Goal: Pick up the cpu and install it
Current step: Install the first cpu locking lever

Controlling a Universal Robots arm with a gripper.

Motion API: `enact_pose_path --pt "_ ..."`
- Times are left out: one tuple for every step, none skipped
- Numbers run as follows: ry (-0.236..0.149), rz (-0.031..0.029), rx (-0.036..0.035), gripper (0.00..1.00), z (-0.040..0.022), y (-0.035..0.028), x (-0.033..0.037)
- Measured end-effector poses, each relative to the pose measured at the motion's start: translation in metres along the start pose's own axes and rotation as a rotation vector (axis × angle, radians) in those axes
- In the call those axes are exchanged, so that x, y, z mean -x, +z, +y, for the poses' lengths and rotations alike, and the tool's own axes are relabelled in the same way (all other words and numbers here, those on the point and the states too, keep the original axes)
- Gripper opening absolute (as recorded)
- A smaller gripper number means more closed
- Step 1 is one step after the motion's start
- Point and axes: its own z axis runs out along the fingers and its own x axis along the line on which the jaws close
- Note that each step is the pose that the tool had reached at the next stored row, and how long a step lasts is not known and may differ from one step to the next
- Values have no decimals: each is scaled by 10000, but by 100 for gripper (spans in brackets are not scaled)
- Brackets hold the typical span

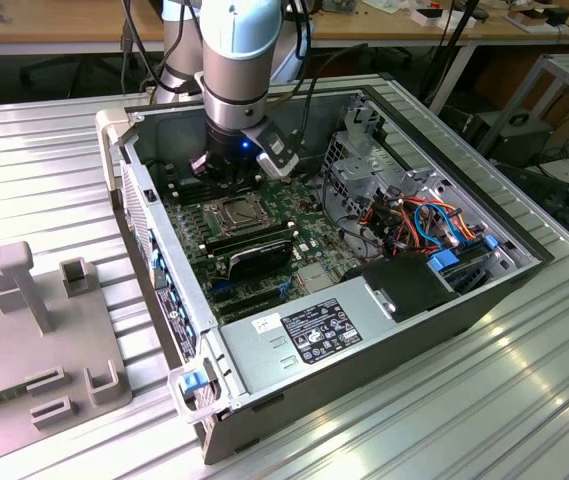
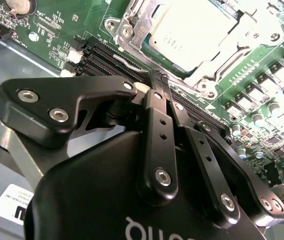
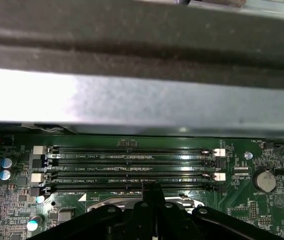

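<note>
Jaws (image 2: 156,76) clenched, holding nothing | cpu (image 2: 194,37) seated in socket, just beyond fingertips

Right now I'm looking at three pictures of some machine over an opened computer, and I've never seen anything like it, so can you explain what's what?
The exterior view is taken from a camera off the machine. It shows a robot arm reaching down into an open computer case that lies on a ribbed metal table. The other two pictures come from cameras riding on the arm's wrist. In the second wrist view the black tool, its fingers closed together and empty, hangs over the green motherboard beside the cpu, the silver square seated in its socket. The first wrist view looks past the tool's tip at four long memory slots.
</note>
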Motion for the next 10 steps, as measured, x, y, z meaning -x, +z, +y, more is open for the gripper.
enact_pose_path --pt "-1 0 -10 11 -1 6 2" --pt "-2 0 -20 11 -2 12 4" --pt "-4 1 -29 11 -3 17 6" --pt "-5 1 -39 11 -4 23 7" --pt "-8 2 -54 11 -5 30 10" --pt "-9 2 -66 11 -6 36 12" --pt "-10 2 -74 11 -7 41 15" --pt "-12 3 -85 11 -8 46 17" --pt "-13 3 -90 11 -8 50 19" --pt "-13 4 -96 11 -9 53 21"
